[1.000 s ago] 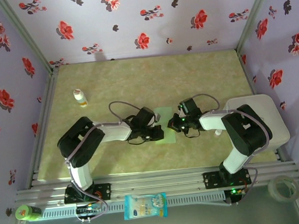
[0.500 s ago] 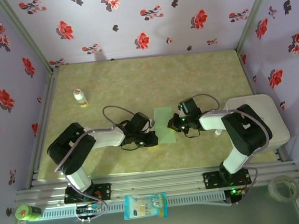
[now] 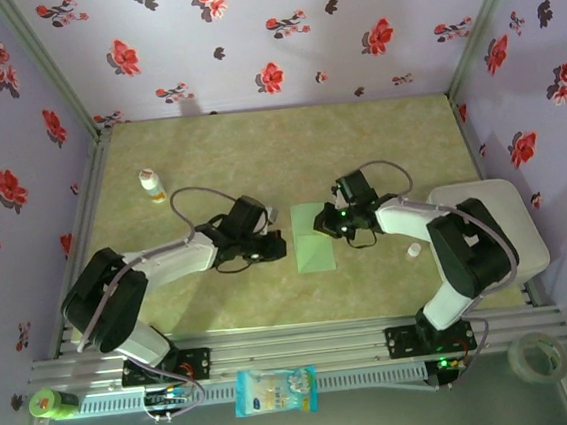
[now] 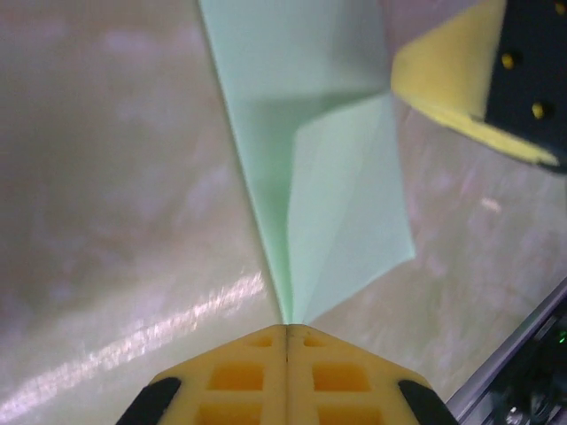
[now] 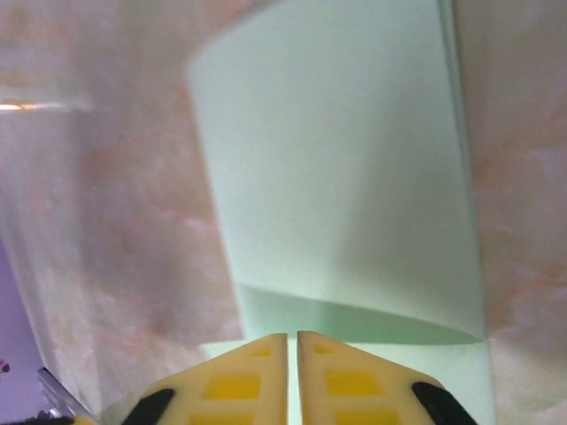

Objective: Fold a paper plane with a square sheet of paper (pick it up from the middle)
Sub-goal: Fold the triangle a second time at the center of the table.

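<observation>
Partly folded square sheet of paper (image 3: 314,238) sits mid-table (image 3: 258,155) between the arms; left gripper (image 3: 279,245) fingers are shut and raised clear of its left edge, right gripper (image 3: 325,226) fingers are nearly together at its right edge, grip unclear.

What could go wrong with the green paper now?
The folded flap of the green paper looks bowed up instead of lying flat, so it might spring open. The left end effector is shut but clear of the paper; pulling at a corner could drag the sheet crooked or tear it.
</observation>
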